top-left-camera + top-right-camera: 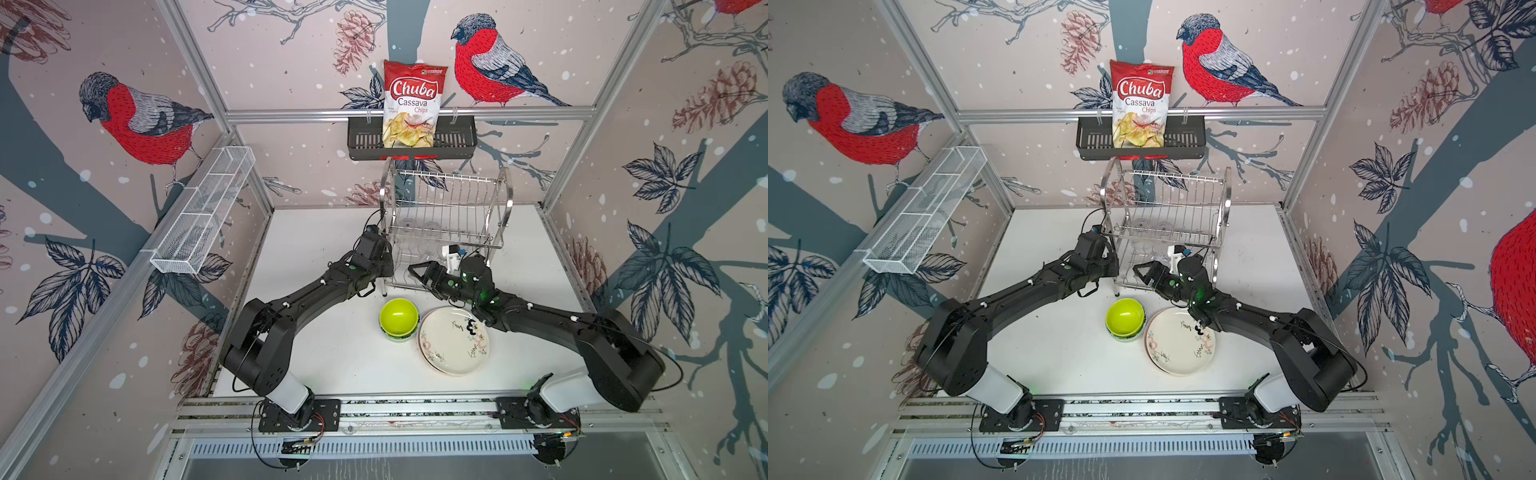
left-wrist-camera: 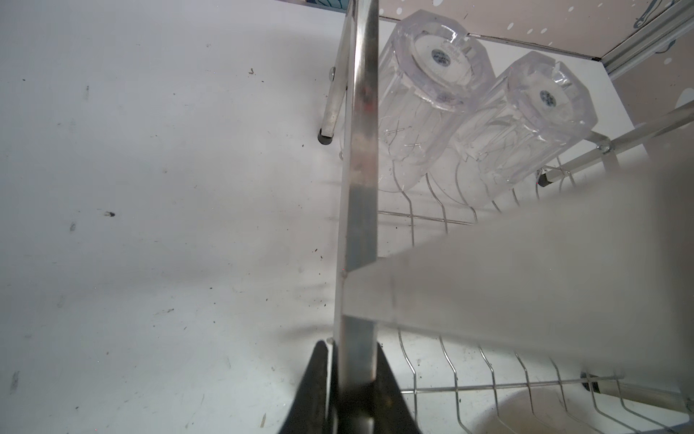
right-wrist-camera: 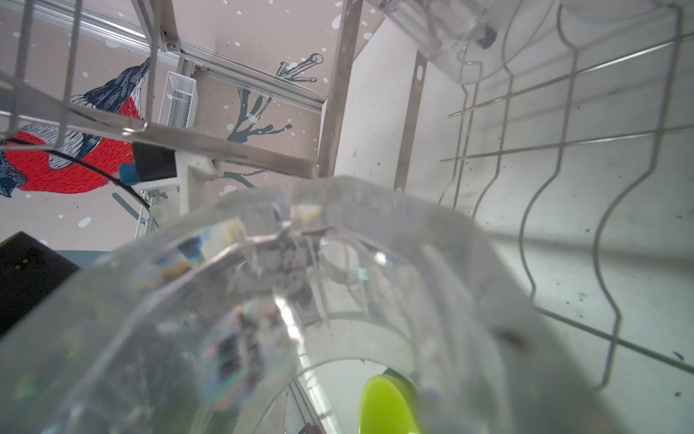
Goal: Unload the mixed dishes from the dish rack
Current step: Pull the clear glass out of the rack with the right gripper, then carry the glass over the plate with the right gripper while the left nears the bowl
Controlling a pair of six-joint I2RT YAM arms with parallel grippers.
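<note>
Broadly, a white tabletop (image 1: 324, 365) fills the floor of a booth whose walls are printed with red-breasted birds. At its back centre stands the shiny two-tier wire dish rack (image 1: 446, 199), seen in both top views (image 1: 1167, 195). A long white wire tray (image 1: 203, 208) hangs on the left wall. A black slotted basket (image 1: 457, 139) on the back wall, above the rack, carries a red-and-white chips bag (image 1: 411, 104).

On the tabletop in front of the rack lies a stack of plates (image 1: 453, 345), the cream one with doodles on top; my right arm crosses over its far edge. Just to its left sits a nest of small bowls (image 1: 398, 316), lime on top.

A clear tumbler (image 2: 424, 105) and a second tumbler (image 2: 525, 124) rest bottoms up, side by side, on the rack's lower tier. A third tumbler (image 3: 300, 300) lies on its side over that tier at the rack's left end, held in my right tool (image 1: 419, 274), whose jaws are spread wide around it.

My left tool (image 2: 353, 383) is pressed nearly together, pinching the upright steel tube of the rack's left end frame.
</note>
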